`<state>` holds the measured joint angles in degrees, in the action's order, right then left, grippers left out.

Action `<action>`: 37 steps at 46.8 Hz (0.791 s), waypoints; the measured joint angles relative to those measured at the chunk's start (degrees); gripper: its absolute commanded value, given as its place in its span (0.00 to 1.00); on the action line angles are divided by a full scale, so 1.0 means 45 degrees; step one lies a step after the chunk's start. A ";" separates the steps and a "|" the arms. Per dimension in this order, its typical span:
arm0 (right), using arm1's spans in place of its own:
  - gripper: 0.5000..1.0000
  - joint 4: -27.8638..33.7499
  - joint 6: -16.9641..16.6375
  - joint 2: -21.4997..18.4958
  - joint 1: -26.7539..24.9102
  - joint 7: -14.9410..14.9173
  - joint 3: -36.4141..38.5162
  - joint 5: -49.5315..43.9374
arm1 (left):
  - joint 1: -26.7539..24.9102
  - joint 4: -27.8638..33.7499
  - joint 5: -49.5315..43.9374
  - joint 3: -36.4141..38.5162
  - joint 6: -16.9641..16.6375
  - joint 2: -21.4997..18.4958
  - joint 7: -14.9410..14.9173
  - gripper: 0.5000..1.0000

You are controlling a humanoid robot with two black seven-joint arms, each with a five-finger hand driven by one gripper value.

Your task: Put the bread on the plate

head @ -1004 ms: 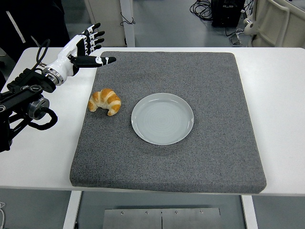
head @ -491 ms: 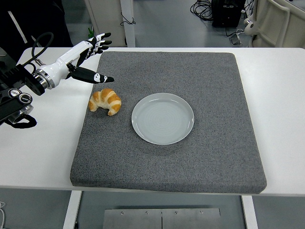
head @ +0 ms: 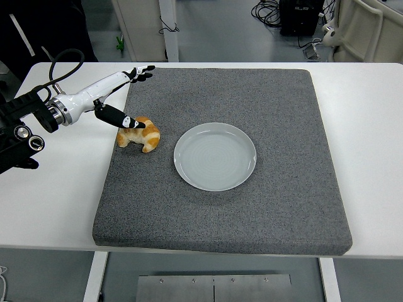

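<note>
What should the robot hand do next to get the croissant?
Probably lower and close the left hand around the croissant. The hand is open, its thumb just over the croissant's top, nothing is grasped yet, and the plate beside it sits empty.

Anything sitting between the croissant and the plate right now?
No. In the head view only bare grey mat separates the croissant from the plate.

The left hand (head: 116,94) has a white shell with black fingers (head: 143,71) and a black thumb (head: 121,118), white marks near the tips. A silver ring joins it to a black forearm (head: 22,129) with round metal fittings. A black cable (head: 63,60) loops above the wrist.
</note>
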<state>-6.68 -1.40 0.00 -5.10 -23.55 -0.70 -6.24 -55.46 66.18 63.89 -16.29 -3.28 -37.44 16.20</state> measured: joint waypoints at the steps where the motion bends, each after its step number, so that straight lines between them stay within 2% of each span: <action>1: 1.00 0.0000 0.0000 0.0000 0.0000 0.0000 0.0000 0.0000 | 0.0000 0.0000 0.0080 0.0013 -0.0001 0.0000 0.0000 0.94; 16: 1.00 0.0000 0.0000 0.0000 0.0000 0.0000 -0.0006 0.0000 | 0.0058 -0.0017 0.1970 0.0328 -0.0013 -0.0210 0.0030 0.94; 24: 1.00 0.0004 0.0001 0.0000 0.0000 0.0000 -0.0003 0.0000 | 0.0005 -0.0085 0.2255 0.0462 -0.0013 -0.0262 0.0035 0.94; 37: 1.00 0.0001 -0.0001 0.0000 0.0000 -0.0001 -0.0003 0.0000 | 0.0009 -0.0750 0.3401 0.0595 -0.0065 -0.0195 0.0034 0.94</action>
<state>-6.68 -1.40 0.00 -5.10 -23.56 -0.71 -6.24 -55.42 62.80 79.19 -13.61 -3.58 -38.32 16.36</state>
